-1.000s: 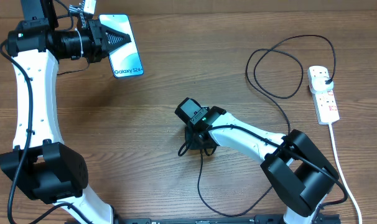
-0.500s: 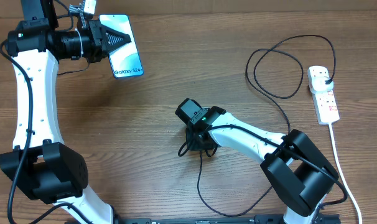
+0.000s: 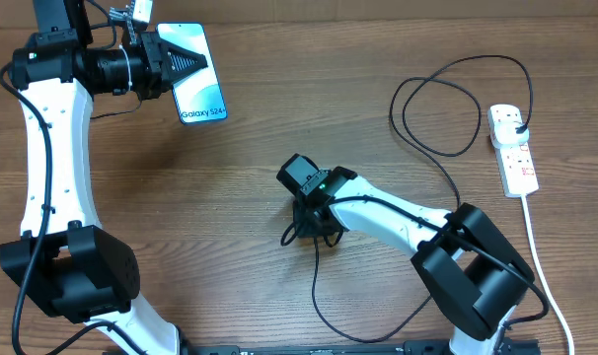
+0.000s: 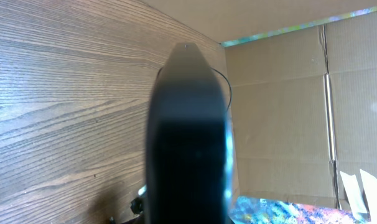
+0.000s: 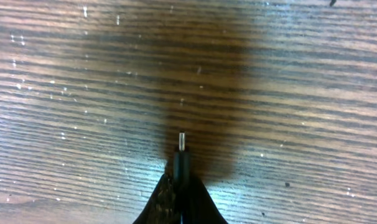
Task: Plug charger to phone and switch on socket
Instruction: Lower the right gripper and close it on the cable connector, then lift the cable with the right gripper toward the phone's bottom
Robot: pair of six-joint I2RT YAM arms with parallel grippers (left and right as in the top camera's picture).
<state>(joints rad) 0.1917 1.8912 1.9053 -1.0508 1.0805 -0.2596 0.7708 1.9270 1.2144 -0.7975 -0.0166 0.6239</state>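
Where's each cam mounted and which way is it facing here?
Overhead: above the table, facing straight down; left arm and right arm show, left tool clamping the phone, socket at the right.
Left wrist: on the left arm, rolled sideways, facing along the wood toward a cardboard wall; blurred dark phone fills the centre.
Right wrist: facing down at the wood; right tool pinches the charger tip.
Shared: overhead and right wrist both show the charger.

Looks like a robot lab or test cell, not a home. Two white-and-black robot arms, the left arm (image 3: pixel 44 148) and right arm (image 3: pixel 393 219), stand at the near edge of a wood-grain counter (image 3: pixel 230 177). Plain cardboard panels (image 4: pixel 282 112) wall off the back. Colourful printed material (image 4: pixel 282 208) shows below them, blurred.
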